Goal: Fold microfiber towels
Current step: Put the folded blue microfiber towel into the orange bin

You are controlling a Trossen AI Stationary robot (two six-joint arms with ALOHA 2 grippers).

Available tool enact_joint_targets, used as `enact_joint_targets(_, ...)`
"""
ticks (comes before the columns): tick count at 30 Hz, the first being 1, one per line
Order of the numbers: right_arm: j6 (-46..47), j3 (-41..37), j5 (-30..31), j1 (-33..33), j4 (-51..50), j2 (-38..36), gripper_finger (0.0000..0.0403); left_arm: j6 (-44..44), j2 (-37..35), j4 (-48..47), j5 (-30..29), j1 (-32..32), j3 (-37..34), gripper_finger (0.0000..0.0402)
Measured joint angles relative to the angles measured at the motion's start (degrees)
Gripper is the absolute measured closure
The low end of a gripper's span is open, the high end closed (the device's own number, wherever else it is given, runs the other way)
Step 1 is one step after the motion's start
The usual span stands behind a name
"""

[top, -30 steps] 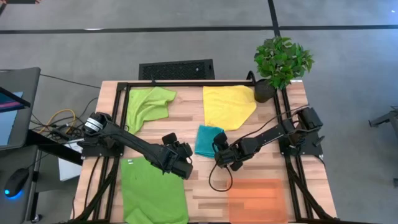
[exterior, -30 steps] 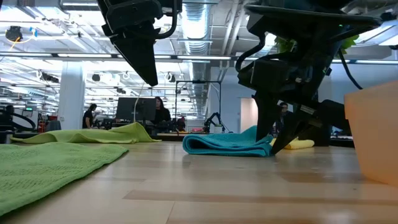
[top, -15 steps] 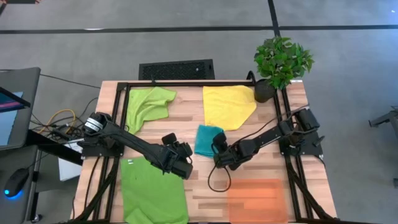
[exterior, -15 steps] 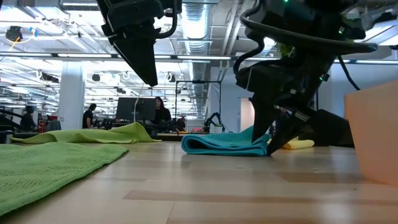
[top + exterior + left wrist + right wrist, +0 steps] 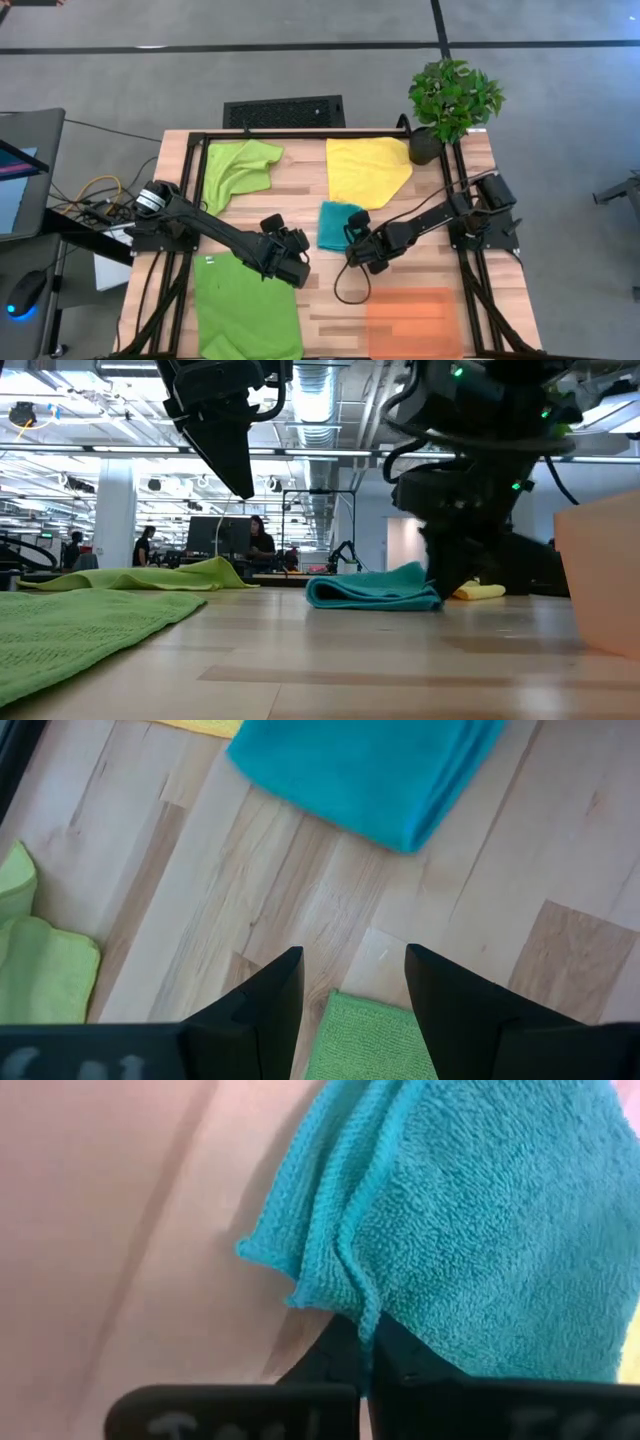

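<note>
A folded teal towel (image 5: 335,225) lies flat on the wooden table's middle. My right gripper (image 5: 357,243) is shut at the towel's near right corner (image 5: 362,1375). My left gripper (image 5: 293,250) hangs open above the table, left of the teal towel (image 5: 380,770) and touching nothing. Under its fingers (image 5: 350,1005) shows the far right corner of a flat lime green towel (image 5: 245,305). A crumpled lime green towel (image 5: 238,170) and a yellow towel (image 5: 365,170) lie at the far side. My right gripper pinches the teal towel's near right corner (image 5: 350,1305) between its two shut fingers, where several folded layers meet. The fingers slant down at it from the table's right. The towel (image 5: 370,588) lies flat on the table, slack.
An orange bin stands at the near right, and it rises at the right edge of the low view (image 5: 600,575). A potted plant (image 5: 452,100) stands at the far right corner. Bare wood shows between the teal towel and the bin.
My right gripper has rolled a little and shut on the teal towel's near right corner. The towel has slid slightly toward the table's right edge and stays flat on the wood.
</note>
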Motion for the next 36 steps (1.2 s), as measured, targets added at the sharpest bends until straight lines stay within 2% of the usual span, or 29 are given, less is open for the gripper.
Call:
enact_joint_targets(16, 7.4, 0.0, 0.2, 6.8, -6.0, -14.3, 0.0397, -0.4, 0.0, 0.0, -0.1, 0.0, 0.0, 0.0233)
enact_joint_targets(19, 7.4, 0.1, 0.0, 7.0, -5.9, -13.3, 0.0396, -0.4, 0.0, 0.1, -0.1, 0.0, 0.0, 0.0233)
enact_joint_targets(28, 3.6, 0.1, -2.8, 5.7, -5.9, -2.7, 0.0392, -0.4, 0.0, 0.2, -0.2, 0.0, 0.0, 0.0233)
enact_joint_targets(36, 3.4, 0.3, -3.7, 5.7, -7.0, -1.2, 0.0372, -0.3, 0.0, 0.2, 0.2, 0.0, 0.0, 0.0233)
